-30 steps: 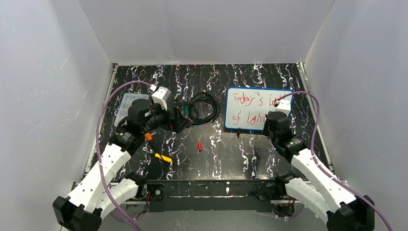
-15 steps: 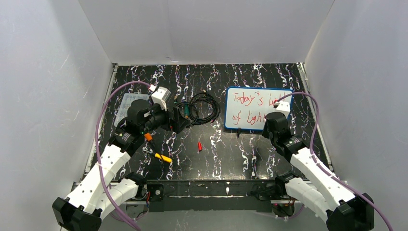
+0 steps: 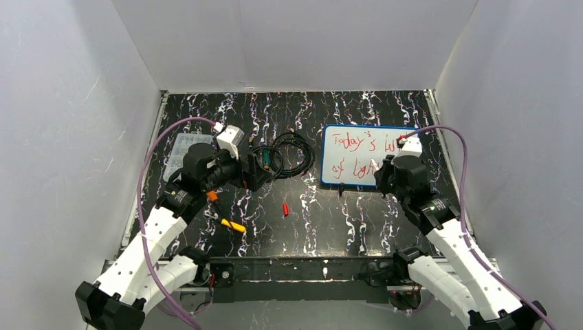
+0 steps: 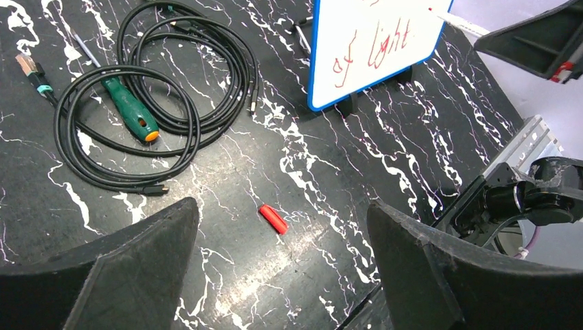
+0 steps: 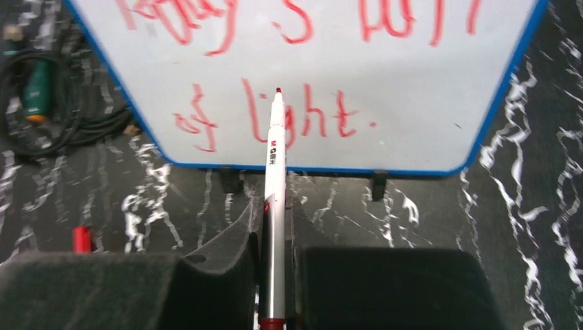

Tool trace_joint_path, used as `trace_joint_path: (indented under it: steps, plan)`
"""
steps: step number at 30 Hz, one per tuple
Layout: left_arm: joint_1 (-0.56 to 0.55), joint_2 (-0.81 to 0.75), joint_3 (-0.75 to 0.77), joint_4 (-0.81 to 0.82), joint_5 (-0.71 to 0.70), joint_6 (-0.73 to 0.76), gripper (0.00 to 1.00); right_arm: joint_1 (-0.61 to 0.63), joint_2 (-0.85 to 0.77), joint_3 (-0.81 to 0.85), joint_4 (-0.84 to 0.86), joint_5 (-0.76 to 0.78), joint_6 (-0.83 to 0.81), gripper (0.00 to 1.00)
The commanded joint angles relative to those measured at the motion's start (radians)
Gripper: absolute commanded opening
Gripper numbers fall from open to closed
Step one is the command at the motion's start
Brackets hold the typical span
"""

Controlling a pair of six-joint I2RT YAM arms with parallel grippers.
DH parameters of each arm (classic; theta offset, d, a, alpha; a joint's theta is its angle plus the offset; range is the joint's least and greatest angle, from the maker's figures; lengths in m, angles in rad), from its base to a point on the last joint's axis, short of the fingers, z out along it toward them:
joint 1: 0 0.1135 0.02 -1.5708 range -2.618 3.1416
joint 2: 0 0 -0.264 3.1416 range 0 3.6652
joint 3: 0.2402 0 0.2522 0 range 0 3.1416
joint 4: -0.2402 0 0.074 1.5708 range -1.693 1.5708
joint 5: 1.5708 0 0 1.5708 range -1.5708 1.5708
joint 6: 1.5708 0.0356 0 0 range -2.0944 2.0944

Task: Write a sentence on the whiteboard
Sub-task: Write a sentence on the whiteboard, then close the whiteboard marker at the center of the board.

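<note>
A small clear plastic box [image 3: 183,147] lies at the far left of the bench [image 3: 309,227], half hidden behind the left arm. Near that arm's elbow sit an orange pen-like piece [image 3: 212,196] and, nearer, a yellow one [image 3: 234,225]. The left tool [image 3: 254,173] hovers over the bench with its jaws spread wide and nothing between them. In its wrist view the bare marbled top shows between the two dark fingers [image 4: 110,275].

Just right of it lies a black cable coil [image 4: 89,161] with a green-handled screwdriver [image 4: 127,110] resting inside the loops. A small red cap [image 4: 273,218] lies alone nearer the front, about mid-bench.

The whiteboard [image 5: 426,75] stands on the far right part of the bench on small black feet, leaning back, its blue frame well apart from the coil. The sentence [image 3: 347,142] runs in red across two lines: "Today's" and some letters hidden by the arm above, "of light." below.

The right tool [image 5: 275,220] is at the board's near right, clamped on a white marker [image 5: 275,165] with red lettering. Its red tip points at the word "light". Whether it touches the surface cannot be told.
</note>
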Motion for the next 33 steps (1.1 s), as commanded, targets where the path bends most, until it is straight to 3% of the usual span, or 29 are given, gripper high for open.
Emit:
trace_joint_path:
  steps: [1, 7, 12, 18, 22, 33]
  plan:
    - [0.006, 0.008, -0.021, 0.0, 0.006, -0.011, 0.91, -0.006, -0.017, 0.072, 0.038, -0.194, -0.078, 0.01]
    - [0.003, 0.009, -0.094, 0.002, 0.001, -0.101, 0.88, -0.005, -0.009, 0.064, 0.098, -0.463, -0.145, 0.01]
    - [-0.049, 0.001, -0.223, 0.002, -0.088, -0.252, 0.79, -0.005, -0.01, 0.03, 0.117, -0.58, -0.163, 0.01]
    - [-0.217, 0.108, -0.275, 0.037, -0.226, -0.388, 0.71, -0.005, -0.022, 0.005, 0.145, -0.639, -0.156, 0.01]
    - [-0.264, 0.245, -0.249, 0.087, -0.235, -0.427, 0.64, -0.005, -0.037, -0.008, 0.145, -0.66, -0.152, 0.01]
    - [-0.356, 0.529, -0.182, 0.138, -0.281, -0.448, 0.57, -0.005, -0.08, -0.029, 0.16, -0.656, -0.147, 0.01]
